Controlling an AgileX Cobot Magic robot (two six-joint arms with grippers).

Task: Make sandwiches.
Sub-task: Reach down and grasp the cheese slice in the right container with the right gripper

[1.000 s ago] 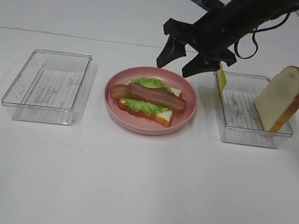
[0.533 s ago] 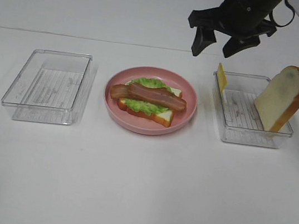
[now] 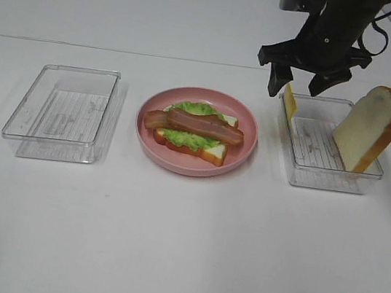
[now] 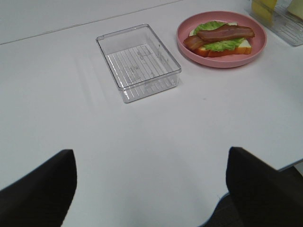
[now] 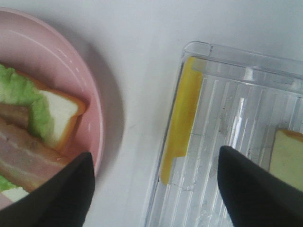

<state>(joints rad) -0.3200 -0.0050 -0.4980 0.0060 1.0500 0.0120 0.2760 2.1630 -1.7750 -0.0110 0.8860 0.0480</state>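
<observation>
off at the left, the left gripper (image 4: pixel 150 189) is spread wide with nothing between its jaws, well back from the left clear tray (image 3: pixel 60 113), which holds nothing. in the middle, the sandwich (image 3: pixel 194 133) sits on the pink plate (image 3: pixel 245 150), about half built by my reckoning: bottom bread, lettuce and bacon are stacked, while cheese and a top slice are not yet on. it shows white bread with an orange-brown crust, ruffled green lettuce spilling past it and reddish-brown bacon strips across the top. further right, the right gripper (image 3: pixel 294 89) hangs wide open and empty just above the yellow cheese slice (image 3: pixel 289 101), which stands on edge against the plate-side wall of the right clear tray (image 3: pixel 326 182). a spare bread slice (image 3: pixel 369 128) leans at that tray's far right end.
</observation>
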